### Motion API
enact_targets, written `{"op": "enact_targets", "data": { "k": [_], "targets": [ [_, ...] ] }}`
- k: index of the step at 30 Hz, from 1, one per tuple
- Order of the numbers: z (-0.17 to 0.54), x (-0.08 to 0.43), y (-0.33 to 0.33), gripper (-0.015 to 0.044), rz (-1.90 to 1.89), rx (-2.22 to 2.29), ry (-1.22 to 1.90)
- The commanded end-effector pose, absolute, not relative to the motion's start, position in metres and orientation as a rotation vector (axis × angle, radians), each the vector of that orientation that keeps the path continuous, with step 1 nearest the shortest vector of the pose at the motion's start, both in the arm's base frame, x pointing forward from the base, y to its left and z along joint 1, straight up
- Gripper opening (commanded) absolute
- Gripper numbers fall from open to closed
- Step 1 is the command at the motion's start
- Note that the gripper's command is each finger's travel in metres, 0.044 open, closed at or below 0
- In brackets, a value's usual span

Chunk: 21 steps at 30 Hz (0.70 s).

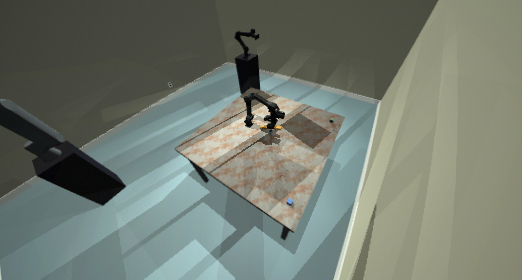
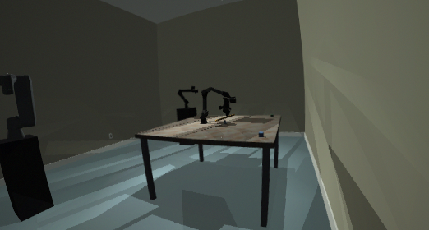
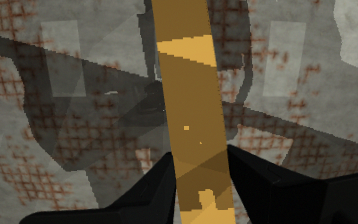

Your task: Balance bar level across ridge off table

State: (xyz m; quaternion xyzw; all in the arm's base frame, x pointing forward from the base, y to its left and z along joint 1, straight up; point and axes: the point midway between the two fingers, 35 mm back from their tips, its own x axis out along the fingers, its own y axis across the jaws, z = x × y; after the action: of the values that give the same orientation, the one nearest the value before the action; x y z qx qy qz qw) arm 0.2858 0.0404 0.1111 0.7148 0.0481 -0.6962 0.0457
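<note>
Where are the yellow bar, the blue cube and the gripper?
Yellow bar (image 1: 278, 128) (image 3: 193, 100): top view, one end; wrist view, upper face.
Blue cube (image 1: 290, 202) (image 2: 261, 134): top and exterior views, its middle.
Gripper (image 3: 199, 154): wrist view, between its fingertips.
</note>
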Motion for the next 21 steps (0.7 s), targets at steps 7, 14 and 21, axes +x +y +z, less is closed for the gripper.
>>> {"op": "enact_targets", "data": {
  "k": [7,14,21],
  "targets": [
    [0.1046,0.2845,0.0397,0.0,-2.124,2.176,0.151],
    [0.1044,0.2845,0.0396,0.0,-2.124,2.176,0.15],
    [0.102,0.2845,0.0396,0.0,-2.124,2.176,0.15]
  ]
}}
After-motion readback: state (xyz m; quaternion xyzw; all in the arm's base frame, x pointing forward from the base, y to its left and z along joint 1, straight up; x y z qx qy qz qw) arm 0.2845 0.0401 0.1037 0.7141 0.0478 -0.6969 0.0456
